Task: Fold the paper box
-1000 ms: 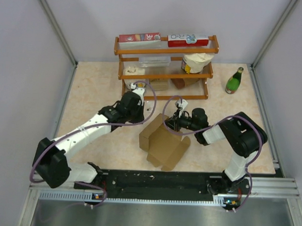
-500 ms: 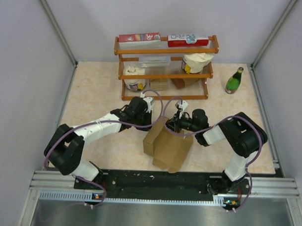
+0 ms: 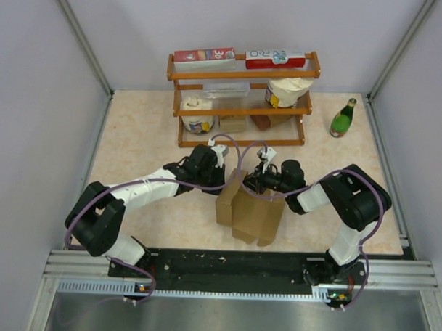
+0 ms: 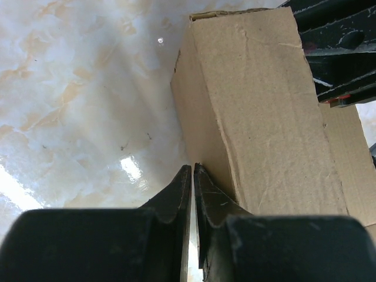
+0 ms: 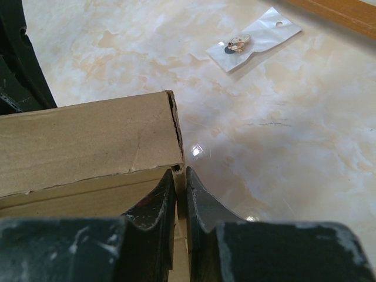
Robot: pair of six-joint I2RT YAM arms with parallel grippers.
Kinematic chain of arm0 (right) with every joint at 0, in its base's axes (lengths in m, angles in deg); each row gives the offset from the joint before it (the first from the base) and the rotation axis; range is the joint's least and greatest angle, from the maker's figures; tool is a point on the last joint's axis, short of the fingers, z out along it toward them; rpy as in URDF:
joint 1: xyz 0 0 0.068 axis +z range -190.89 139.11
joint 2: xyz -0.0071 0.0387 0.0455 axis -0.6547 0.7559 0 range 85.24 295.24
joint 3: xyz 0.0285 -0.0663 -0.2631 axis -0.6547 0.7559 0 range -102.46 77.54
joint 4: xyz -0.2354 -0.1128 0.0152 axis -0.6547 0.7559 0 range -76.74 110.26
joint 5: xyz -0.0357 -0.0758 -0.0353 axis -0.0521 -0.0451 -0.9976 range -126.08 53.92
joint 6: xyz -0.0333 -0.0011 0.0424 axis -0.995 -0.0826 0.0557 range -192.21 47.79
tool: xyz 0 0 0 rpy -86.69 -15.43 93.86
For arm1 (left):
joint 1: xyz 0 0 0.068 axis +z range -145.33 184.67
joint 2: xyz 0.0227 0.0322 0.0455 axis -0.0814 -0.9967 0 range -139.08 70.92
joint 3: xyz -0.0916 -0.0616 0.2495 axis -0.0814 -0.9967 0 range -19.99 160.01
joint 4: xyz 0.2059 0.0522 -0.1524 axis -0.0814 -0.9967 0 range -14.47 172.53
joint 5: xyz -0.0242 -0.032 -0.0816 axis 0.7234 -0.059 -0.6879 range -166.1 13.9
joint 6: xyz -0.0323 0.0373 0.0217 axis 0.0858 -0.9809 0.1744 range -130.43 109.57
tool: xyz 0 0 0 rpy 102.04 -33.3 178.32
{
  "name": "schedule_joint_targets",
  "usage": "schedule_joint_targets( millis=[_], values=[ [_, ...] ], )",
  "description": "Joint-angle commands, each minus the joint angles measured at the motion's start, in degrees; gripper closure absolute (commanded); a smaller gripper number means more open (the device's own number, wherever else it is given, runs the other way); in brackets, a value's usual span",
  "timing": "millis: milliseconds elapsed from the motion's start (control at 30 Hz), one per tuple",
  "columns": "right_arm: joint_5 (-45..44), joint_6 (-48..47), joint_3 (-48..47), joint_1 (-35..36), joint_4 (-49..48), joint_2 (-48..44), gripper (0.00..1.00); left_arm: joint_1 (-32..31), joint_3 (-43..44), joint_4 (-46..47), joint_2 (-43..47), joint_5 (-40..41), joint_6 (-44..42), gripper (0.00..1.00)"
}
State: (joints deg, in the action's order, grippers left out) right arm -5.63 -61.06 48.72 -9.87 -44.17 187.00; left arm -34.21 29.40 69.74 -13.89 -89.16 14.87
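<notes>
Presently the paper box (image 3: 250, 210) is found near the middle of the table (image 3: 134, 144), stood up as a partly formed sleeve. Seen from above, its long axis runs from the two hands back toward the arm bases, slightly slanted. Both hands are set at its far end, so neither is clearly the nearer. The box lies to the near side of each, with the left hand (image 4: 192, 171) at the left far corner and the right hand (image 5: 181, 174) further right on the same end.

In the right wrist view a thin cardboard wall is seen between the fingers, which are pressed almost together, so the right hand is judged to be clamped on an upper edge of the box. In the left wrist view the fingers are nearly together, with only a sliver between them, and nothing is seen to be held. Their tips are placed just beside the box's side panel, perhaps touching it, with bare table to their left.

The step in hand is judged to be the squaring of the sleeve, one wall being held while the other side is pressed. What look like loose flaps lie at the near end, away from both hands, so a reach along the long axis would probably be needed before they can be tucked
</notes>
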Motion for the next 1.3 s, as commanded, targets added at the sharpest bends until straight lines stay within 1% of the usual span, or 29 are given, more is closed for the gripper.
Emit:
schedule_joint_targets(
  millis=[0, 33, 133, 200, 300, 400, 533, 667, 833, 900, 1000, 1067, 1100, 1167, 1200, 1267],
  values=[
    [-1.72, 0.62, -0.45, 0.61, -2.95, -1.38, 0.93, -1.29, -0.08, 4.27, 0.79, -4.08, 1.42, 0.90],
    [-1.54, 0.53, -0.36, 0.61, -2.86, -1.38, 0.93, -1.29, -0.08, 4.27, 0.88, -3.99, 1.33, 0.90],
    [-0.05, 0.44, 0.07, 0.61, -2.95, -2.17, 0.82, -1.38, -0.08, 3.48, 0.88, -2.59, 0.89, 0.90],
    [0.91, 0.44, 0.43, 0.70, -2.78, -2.87, 0.77, -1.38, -0.25, 2.69, 0.97, -1.53, 0.72, 0.90],
    [3.11, -0.08, 0.69, 0.61, 0.29, -4.37, 0.69, -1.21, -1.31, 2.69, 1.76, -0.04, 0.54, 0.90],
    [2.94, -0.43, 2.62, 0.61, 1.53, -6.56, 0.63, -1.21, -2.01, 2.08, 2.72, 1.81, 0.54, 0.90],
    [0.66, -0.26, 5.26, 0.70, 4.95, -11.30, 0.59, -1.03, -2.19, 0.67, 4.13, 4.79, 0.54, 0.90],
    [-3.03, -1.49, 6.93, 0.70, 13.37, -16.57, 0.57, -0.94, -1.66, -1.35, 5.36, 6.90, 0.36, 0.90],
    [-6.37, -2.46, 8.34, 0.70, 21.03, -23.52, 0.52, -0.94, -1.13, -3.11, 7.20, 8.66, 0.28, 0.89],
    [-9.78, -1.41, 8.08, 0.61, 25.24, -27.12, 0.49, -0.94, -0.78, -4.07, 8.34, 9.71, 0.19, 0.89],
    [-15.24, 2.10, 7.99, 0.61, 32.36, -33.00, 0.48, -0.94, -0.17, -6.44, 10.54, 11.91, -0.60, 0.88],
    [-18.31, 5.09, 8.42, 0.61, 36.58, -37.66, 0.48, -0.94, 0.44, -8.03, 12.56, 12.44, -1.48, 0.87],
    [-20.59, 7.62, 8.43, 0.61, 39.30, -40.38, 0.48, -0.94, 0.97, -8.82, 13.61, 14.62, -1.92, 0.86],
    [-25.69, 11.67, 7.55, 0.61, 45.97, -45.05, 0.48, -1.20, 2.55, -10.40, 15.55, 14.90, -3.58, 0.85],
    [-28.58, 13.96, 6.94, 0.61, 49.14, -47.33, 0.48, -1.90, 3.60, -10.84, 16.52, 15.86, -4.20, 0.83],
    [-33.59, 18.53, 5.71, 0.61, 56.25, -50.76, 0.45, -5.05, 6.67, -13.38, 17.58, 20.42, -5.69, 0.74]
  ],
)
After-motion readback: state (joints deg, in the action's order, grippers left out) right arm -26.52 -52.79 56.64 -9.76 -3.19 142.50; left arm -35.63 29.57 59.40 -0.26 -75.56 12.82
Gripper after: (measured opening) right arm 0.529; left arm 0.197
